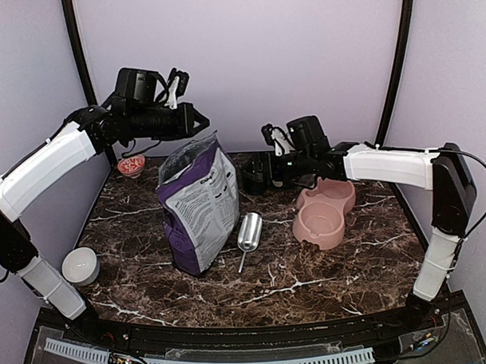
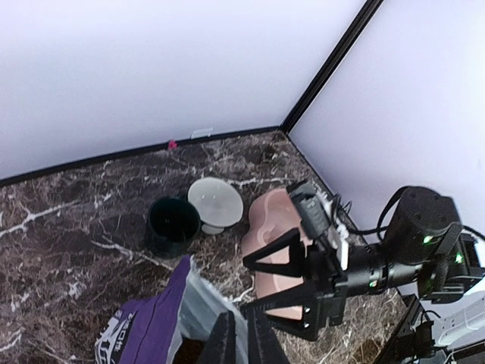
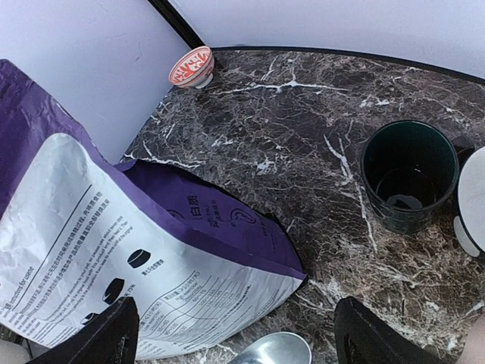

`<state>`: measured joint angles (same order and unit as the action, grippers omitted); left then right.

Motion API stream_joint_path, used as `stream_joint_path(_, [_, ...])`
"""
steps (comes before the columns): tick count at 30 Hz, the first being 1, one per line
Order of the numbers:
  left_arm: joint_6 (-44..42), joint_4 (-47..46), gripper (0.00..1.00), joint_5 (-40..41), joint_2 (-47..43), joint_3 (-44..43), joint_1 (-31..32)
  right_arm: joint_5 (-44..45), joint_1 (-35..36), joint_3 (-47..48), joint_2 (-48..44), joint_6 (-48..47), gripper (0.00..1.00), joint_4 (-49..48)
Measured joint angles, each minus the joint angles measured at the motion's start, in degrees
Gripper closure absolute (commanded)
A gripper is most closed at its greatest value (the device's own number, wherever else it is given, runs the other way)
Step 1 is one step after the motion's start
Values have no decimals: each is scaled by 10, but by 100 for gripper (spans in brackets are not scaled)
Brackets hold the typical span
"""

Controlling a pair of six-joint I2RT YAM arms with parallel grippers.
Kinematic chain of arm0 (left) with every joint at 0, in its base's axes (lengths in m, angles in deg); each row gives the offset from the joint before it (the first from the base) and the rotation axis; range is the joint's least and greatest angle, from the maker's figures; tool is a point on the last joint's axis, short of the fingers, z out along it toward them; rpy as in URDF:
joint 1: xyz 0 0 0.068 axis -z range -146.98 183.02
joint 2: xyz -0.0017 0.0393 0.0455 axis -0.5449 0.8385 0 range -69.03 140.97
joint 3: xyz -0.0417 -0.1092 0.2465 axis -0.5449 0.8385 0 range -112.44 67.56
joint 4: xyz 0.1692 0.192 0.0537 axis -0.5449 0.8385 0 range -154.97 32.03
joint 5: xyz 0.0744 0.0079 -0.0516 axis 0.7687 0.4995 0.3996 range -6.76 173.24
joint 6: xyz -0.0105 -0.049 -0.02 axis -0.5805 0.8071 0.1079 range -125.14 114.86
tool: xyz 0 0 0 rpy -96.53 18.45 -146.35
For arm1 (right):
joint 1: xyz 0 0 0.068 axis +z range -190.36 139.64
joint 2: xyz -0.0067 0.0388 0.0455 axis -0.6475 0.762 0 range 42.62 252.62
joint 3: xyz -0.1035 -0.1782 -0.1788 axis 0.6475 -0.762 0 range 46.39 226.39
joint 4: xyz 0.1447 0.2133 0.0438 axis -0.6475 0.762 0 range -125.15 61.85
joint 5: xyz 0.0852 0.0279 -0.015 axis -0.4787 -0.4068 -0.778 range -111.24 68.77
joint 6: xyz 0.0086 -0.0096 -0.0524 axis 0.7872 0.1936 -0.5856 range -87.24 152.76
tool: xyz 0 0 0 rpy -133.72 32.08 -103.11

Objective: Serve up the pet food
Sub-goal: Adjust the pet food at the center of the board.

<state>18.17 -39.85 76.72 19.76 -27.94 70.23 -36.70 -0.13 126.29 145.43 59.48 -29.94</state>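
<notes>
Early stage, by my read: nothing served. Both wells of the pink double bowl (image 1: pixel 317 231) look bare. The metal scoop (image 1: pixel 249 230) lies unheld on the table (image 1: pixel 310 285) and looks empty. No loose pet food anywhere on the marble. You've got all of it left: get kibble out of the bag and land it in the bowl.

Left gripper (image 1: pixel 201 123): up high, right over the top edge of the purple-and-grey bag (image 1: pixel 200 207). In the left wrist view its fingers (image 2: pixel 222 345) sit almost together with a thin pale sliver between them. Can't tell if that sliver is the bag's lip pinched or just a gap, so don't count it as a grip.

Right gripper (image 1: pixel 252 178): jaws spread wide, nothing between them, touching nothing that I can see. It hangs well above the table, just beside the bag's right flank.

Outward: the bag stands upright between the two grippers, top looks parted. A dark brownish patch (image 2: pixel 191 351) inside the mouth, left wrist view, could be the pet food, but it's too small to call. My judgement is that the food is inside the bag. The scoop is just beside the bag's foot, between bag and bowl, touching neither as far as the top view shows. Dark green cup (image 3: pixel 405 218) sits behind, toward the back wall. Red-patterned small bowl (image 1: pixel 131 165) back left, white bowl (image 1: pixel 80 275) front left, both well apart.
</notes>
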Motion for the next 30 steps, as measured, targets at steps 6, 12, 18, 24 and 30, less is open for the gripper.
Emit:
stream_joint_path(6, [-7, -4, 82, -13, 9, -48, -1, -14, 0, -1, 1, -3, 13, -13])
stream_joint_path(12, [-18, 51, 63, -42, 66, -125, -1, 12, 0, -17, 1, -23, 16, -10])
stream_joint_path(18, [-39, 154, 53, -39, 118, -198, 7, 15, 0, -45, 1, -32, 20, -2])
stream_joint_path(24, [-62, 257, 44, -7, 162, -287, 33, 15, 0, -70, 1, -39, 23, -6])
stream_joint_path(30, [-78, 321, 43, 23, 184, -312, 48, 10, 4, -77, 1, -42, 24, -7])
